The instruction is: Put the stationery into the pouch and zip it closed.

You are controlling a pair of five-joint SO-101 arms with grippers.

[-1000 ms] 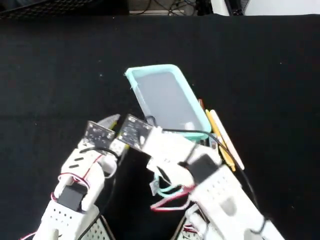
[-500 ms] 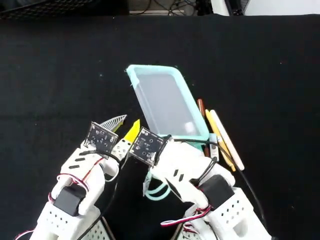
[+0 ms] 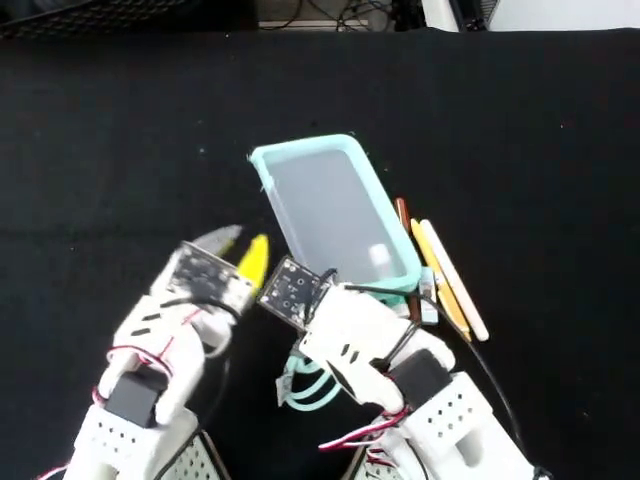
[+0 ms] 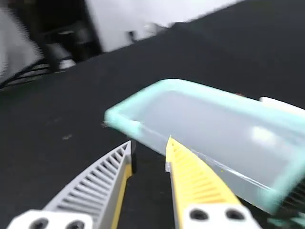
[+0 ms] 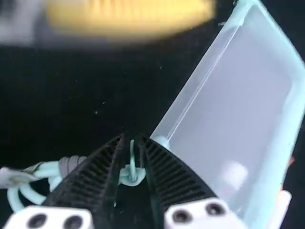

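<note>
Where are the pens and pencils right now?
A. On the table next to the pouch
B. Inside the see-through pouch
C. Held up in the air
A: the pens lie on the black table along the side of the pouch, outside its teal edge.

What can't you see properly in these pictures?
High view: the right arm covers the pouch's near end, so zip open or shut is unclear.
High view: the stationery overlaps; count unclear.
Right wrist view: a yellow shape is too blurred to name.
Right wrist view: the right gripper hides where the teal cord joins the pouch.
</note>
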